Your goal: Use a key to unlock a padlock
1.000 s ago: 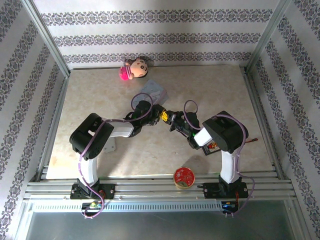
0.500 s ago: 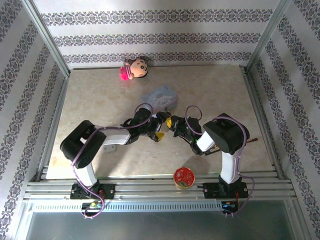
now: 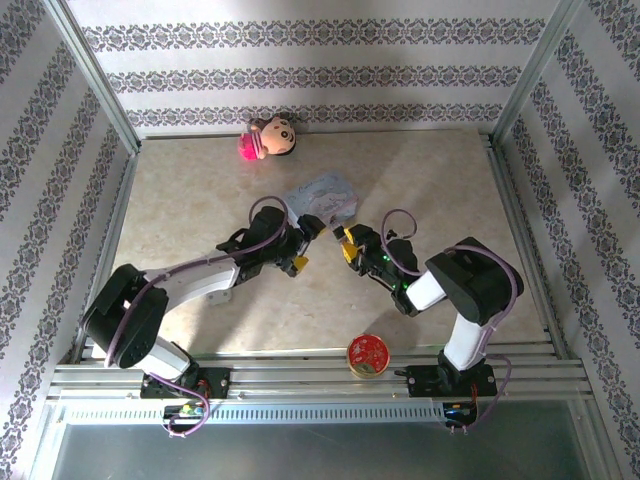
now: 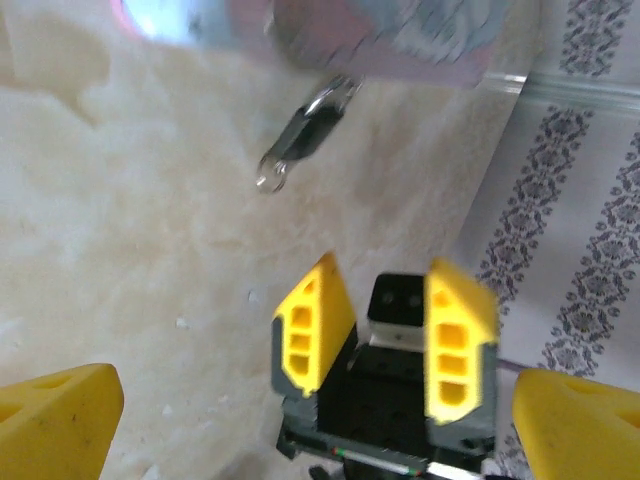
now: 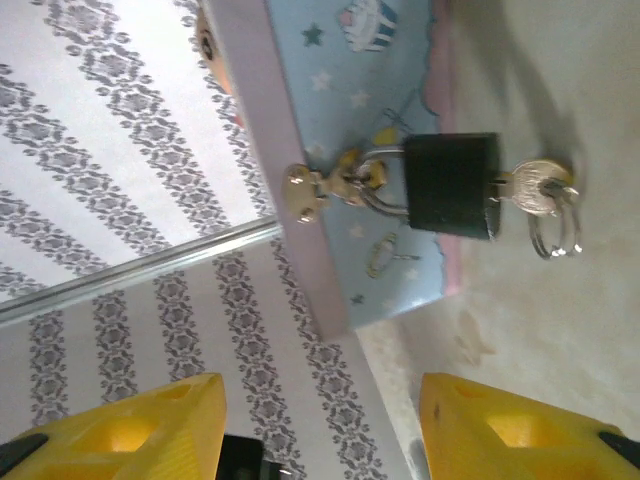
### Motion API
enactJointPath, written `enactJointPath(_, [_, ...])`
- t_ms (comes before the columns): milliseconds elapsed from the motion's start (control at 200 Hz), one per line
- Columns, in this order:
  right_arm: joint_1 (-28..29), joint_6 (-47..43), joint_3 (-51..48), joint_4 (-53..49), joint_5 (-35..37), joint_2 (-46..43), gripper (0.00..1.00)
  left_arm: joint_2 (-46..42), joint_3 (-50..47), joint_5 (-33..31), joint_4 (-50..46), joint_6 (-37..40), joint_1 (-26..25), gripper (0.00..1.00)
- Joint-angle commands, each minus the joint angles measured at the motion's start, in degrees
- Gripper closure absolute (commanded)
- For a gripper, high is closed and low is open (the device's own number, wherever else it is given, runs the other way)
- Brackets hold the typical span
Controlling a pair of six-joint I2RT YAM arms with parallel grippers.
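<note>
The left end effector (image 3: 304, 247) and right end effector (image 5: 320, 400) gape empty; key (image 5: 530, 190) seemingly sits in padlock (image 5: 452, 186).

Bright, even light comes from overhead onto my table (image 3: 190, 210), and shadows are soft. My left wrist picture is motion-smeared, worst at 12 o'clock across the box (image 4: 400, 30). My right wrist picture is sharp, and the padlock (image 5: 450, 185) casts a faint shadow toward 1 o'clock.

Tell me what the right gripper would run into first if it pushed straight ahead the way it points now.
Most likely the small black padlock with its silver key, hanging on the pale blue box. Depth is unclear, so the right gripper might touch the box first.
</note>
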Motion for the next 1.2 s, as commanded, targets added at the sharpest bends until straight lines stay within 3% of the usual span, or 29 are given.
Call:
enactJointPath(0, [-1.64,-13.55,2.92,-11.31,-7.04,-5.71,0.49,-2.01,4.92,-4.91,-10.36,9.86,2.11,0.01])
enactJointPath(80, [-1.66,-27.38,7.34,-32.54,-7.71,-13.20,0.52,-1.48,7.81,-6.68,-14.87,14.30,3.74,0.01])
enactJointPath(185, [-1.49,-46.45,14.78,-62.62,-0.81,-23.10,0.51,-0.31,10.29,-8.80,-17.84,19.37,5.42,0.01])
enactJointPath(290, [-2.39,-59.14,20.22,-77.70,3.16,-24.77,0.50,2.96,16.13,-13.31,-23.32,27.97,6.07,0.01])
enactJointPath(415, [-4.30,-67.40,20.36,-77.31,-2.74,-21.64,0.48,9.20,26.55,-17.35,-29.81,39.00,6.23,0.01])
enactJointPath(520, [-4.17,-72.64,21.79,-77.94,-1.26,-19.12,0.46,14.06,34.15,-17.68,-36.76,41.95,6.10,0.01])
enactJointPath(625, [-6.08,-74.51,23.88,-80.19,-1.26,-16.45,0.47,12.26,29.66,-16.82,-32.11,36.71,5.29,0.07])
enactJointPath(745, [-9.18,-74.98,24.38,-81.70,-1.67,-16.72,0.48,10.16,22.01,-17.59,-24.12,27.37,0.80,0.10])
enactJointPath(909, [-10.19,-78.77,23.58,-86.67,3.67,-21.22,0.48,12.75,16.15,-17.37,-12.75,18.95,-5.39,0.31])
enactJointPath(1199, [-10.95,-79.21,18.14,-88.06,7.68,-30.81,0.47,25.41,17.89,-18.82,0.72,15.22,-9.58,0.31])
